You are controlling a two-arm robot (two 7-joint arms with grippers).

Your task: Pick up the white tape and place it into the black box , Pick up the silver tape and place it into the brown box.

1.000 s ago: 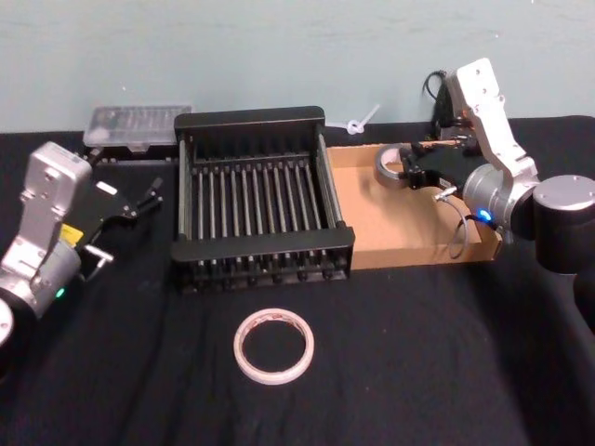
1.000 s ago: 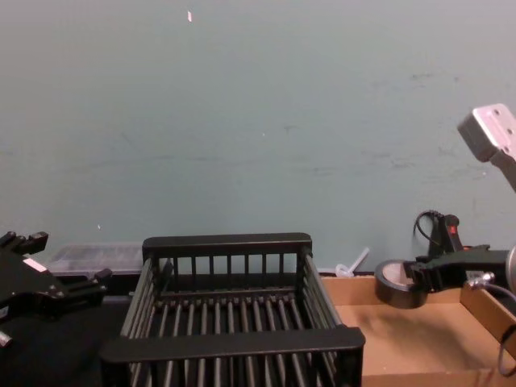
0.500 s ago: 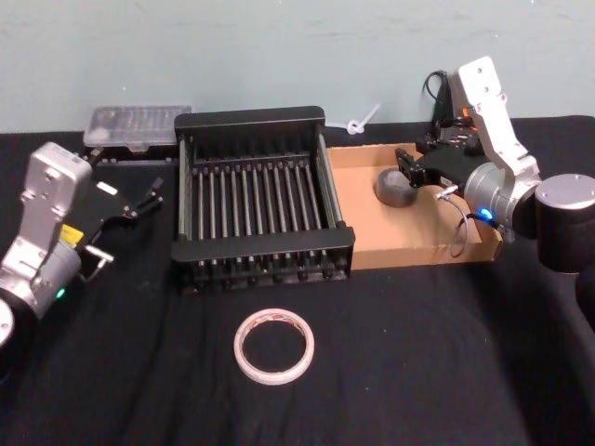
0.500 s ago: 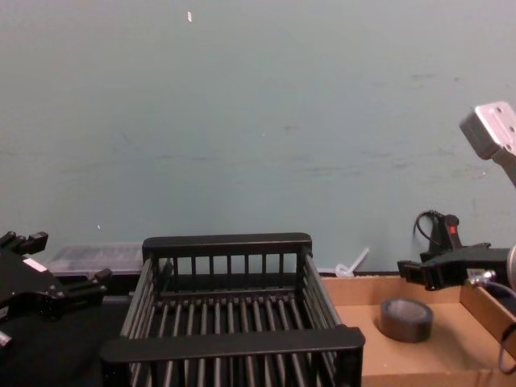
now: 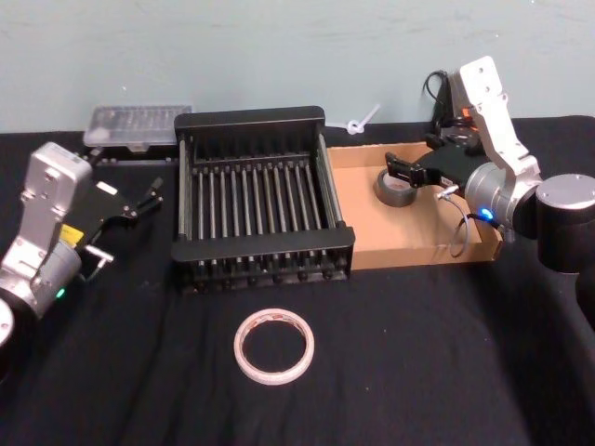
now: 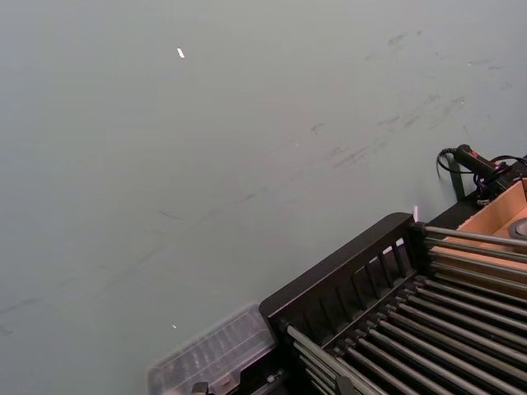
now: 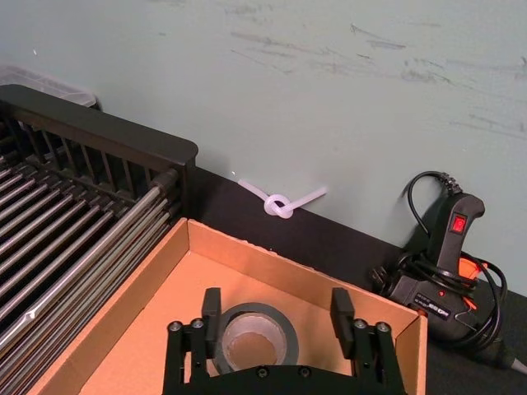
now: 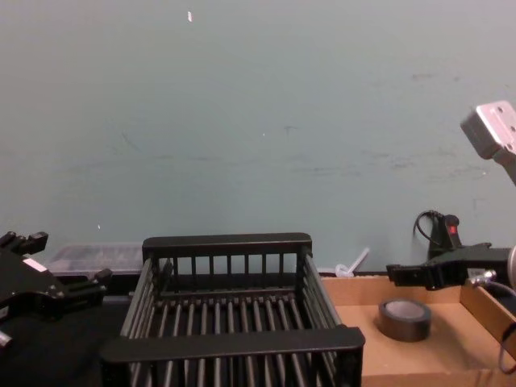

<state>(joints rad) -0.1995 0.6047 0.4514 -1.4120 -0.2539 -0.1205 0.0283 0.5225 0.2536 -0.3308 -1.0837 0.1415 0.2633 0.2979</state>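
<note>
Grey silver tape [image 5: 395, 189] lies flat in brown box [image 5: 423, 243]; no readable labels.

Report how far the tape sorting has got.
Done: the silver tape lies flat in the brown box. In hand: nothing; the right gripper hangs open above that roll, and the left gripper is open beside the black box. Left: the white tape sits on the table, to go into the black box.
</note>
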